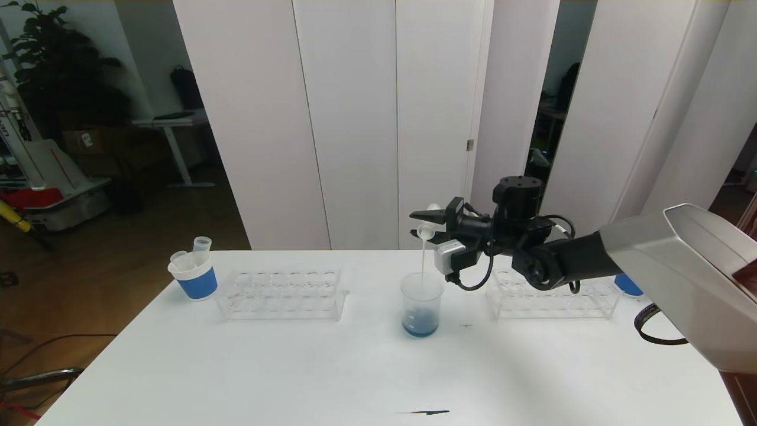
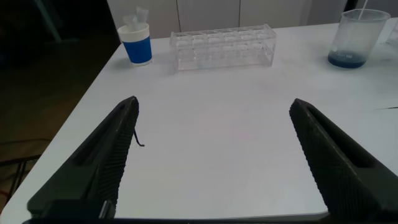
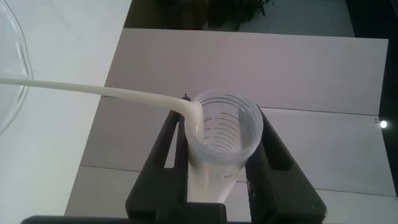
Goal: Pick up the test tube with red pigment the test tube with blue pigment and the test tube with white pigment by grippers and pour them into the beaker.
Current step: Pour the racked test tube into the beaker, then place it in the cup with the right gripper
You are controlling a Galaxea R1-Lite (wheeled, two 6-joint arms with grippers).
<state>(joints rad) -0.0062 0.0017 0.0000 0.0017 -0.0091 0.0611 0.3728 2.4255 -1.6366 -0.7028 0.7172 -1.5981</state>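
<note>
My right gripper (image 1: 421, 216) is shut on the test tube with white pigment (image 1: 427, 228), tipped mouth-down above the beaker (image 1: 421, 305). A thin white stream (image 1: 424, 257) falls from the tube's lip into the beaker, which holds blue liquid at its bottom. In the right wrist view the tube (image 3: 224, 134) sits between the black fingers (image 3: 168, 149), and the stream runs toward the beaker's rim (image 3: 25, 62). My left gripper (image 2: 213, 106) hangs open over bare table, holding nothing, with the beaker (image 2: 356, 38) far off. The test tubes with red and blue pigment are out of view.
A clear tube rack (image 1: 281, 294) stands left of the beaker and another (image 1: 553, 299) under my right arm. A blue-banded paper cup (image 1: 194, 275) with empty tubes is at the table's left back. Another blue cup (image 1: 627, 287) peeks out behind the right arm.
</note>
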